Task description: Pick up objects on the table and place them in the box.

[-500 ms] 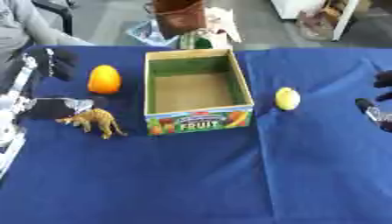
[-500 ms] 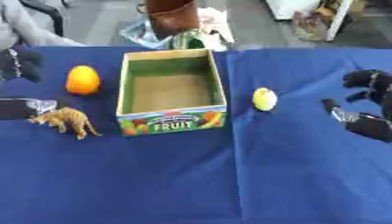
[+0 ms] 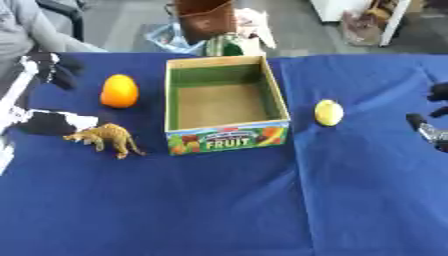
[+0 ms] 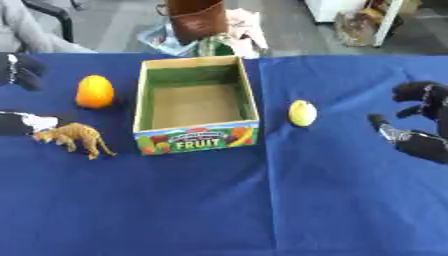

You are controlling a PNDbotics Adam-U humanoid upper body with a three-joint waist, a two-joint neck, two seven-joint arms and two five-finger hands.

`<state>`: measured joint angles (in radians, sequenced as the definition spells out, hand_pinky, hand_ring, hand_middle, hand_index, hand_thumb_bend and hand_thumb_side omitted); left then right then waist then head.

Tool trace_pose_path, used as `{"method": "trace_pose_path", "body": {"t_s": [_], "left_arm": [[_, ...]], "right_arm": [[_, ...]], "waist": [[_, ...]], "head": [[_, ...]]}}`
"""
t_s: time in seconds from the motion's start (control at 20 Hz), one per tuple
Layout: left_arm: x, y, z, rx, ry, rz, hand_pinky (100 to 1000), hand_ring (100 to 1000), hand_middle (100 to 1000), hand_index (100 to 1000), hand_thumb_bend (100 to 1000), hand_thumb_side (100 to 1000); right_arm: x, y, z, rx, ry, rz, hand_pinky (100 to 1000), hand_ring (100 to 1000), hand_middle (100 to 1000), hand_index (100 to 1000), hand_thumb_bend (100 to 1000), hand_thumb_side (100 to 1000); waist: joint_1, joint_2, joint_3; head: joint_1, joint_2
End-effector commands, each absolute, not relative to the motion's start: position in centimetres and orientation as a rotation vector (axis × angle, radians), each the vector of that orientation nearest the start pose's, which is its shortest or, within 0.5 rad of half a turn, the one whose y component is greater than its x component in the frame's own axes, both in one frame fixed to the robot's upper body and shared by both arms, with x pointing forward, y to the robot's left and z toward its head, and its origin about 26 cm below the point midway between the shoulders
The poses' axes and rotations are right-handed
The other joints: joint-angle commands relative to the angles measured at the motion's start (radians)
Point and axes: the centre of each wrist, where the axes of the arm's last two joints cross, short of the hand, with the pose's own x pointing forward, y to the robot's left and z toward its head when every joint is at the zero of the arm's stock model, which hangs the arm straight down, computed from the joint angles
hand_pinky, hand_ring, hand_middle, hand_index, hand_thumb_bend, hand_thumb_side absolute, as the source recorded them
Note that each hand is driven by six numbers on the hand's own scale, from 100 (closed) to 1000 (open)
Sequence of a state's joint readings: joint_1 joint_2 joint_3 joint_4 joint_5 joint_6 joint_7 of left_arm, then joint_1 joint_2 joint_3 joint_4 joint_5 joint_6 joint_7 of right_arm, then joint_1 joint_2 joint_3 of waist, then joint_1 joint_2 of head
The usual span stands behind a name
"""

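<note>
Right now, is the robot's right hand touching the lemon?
Apart. The right eye view shows blue cloth between the right hand and the lemon.

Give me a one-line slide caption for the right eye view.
Empty fruit box on blue table, orange and toy animal left, lemon right, right hand nearby.

Bright, even overhead light fills the room, leaving only short soft shadows on the blue tabletop (image 3: pixel 219 200) beside the box (image 3: pixel 226 111) and the lemon (image 4: pixel 302 113). Everything looks slightly blurred, edges smeared; the far floor shows pale glare.
</note>
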<state>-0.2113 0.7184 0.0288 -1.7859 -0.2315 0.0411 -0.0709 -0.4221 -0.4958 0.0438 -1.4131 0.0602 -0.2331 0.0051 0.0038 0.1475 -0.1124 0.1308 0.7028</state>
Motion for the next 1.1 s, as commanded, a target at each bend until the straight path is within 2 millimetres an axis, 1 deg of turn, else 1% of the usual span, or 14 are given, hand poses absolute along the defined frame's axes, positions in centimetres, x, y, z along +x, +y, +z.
{"method": "trace_pose_path", "body": {"t_s": [0.05,0.3,0.6,0.65,0.85,1.1], "left_arm": [[30.7,37.1,20.4,0.824,-1.773,-0.913,613,551,585,710,817,127],[30.8,37.6,21.0,0.879,-1.699,-1.024,626,559,589,709,811,102],[31.3,38.0,21.5,0.935,-1.606,-1.149,646,579,600,722,807,100],[31.4,38.0,21.5,0.94,-1.591,-1.166,646,579,600,722,807,100],[32.4,38.0,21.2,0.964,-1.527,-1.229,684,625,628,743,809,100],[33.7,37.8,20.4,0.993,-1.482,-1.27,696,640,639,749,809,100]], "right_arm": [[37.7,-33.7,13.2,-0.406,-2.021,0.578,567,719,697,691,443,127],[37.7,-33.8,13.1,-0.405,-2.018,0.58,567,718,697,691,444,124],[37.6,-33.8,12.9,-0.401,-2.012,0.582,567,717,695,691,441,127],[37.6,-33.7,12.8,-0.399,-2.011,0.583,567,717,695,691,441,127],[37.7,-33.7,12.7,-0.396,-2.008,0.586,567,715,694,691,439,127],[37.7,-33.6,12.6,-0.389,-2.005,0.588,567,714,693,691,438,127]], "waist": [[0.001,-0.015,-0.002],[0.003,-0.016,-0.004],[0.004,-0.018,-0.006],[0.004,-0.018,-0.006],[0.003,-0.019,-0.009],[0.002,-0.021,-0.012]], "head": [[0.004,0.001],[0.003,0.001],[0.002,-0.005],[0.002,-0.006],[0.003,-0.011],[0.006,-0.01]]}}
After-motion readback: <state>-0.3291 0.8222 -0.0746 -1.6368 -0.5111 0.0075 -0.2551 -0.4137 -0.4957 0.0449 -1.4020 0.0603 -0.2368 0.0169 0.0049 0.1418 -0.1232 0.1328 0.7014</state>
